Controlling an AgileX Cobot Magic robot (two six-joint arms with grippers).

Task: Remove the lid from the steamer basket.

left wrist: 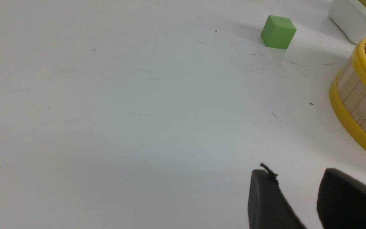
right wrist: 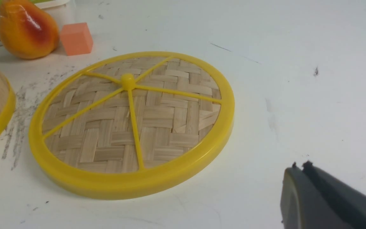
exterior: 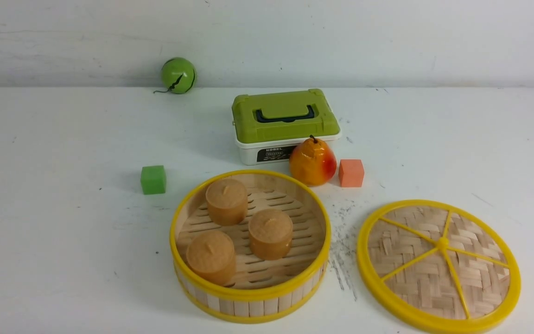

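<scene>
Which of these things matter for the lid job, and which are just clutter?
Job:
lid, flat on the table, right of the basket
steamer basket, open, three brown buns inside

Lying about:
green-lidded white box
pear
orange cube
green cube
green ball
</scene>
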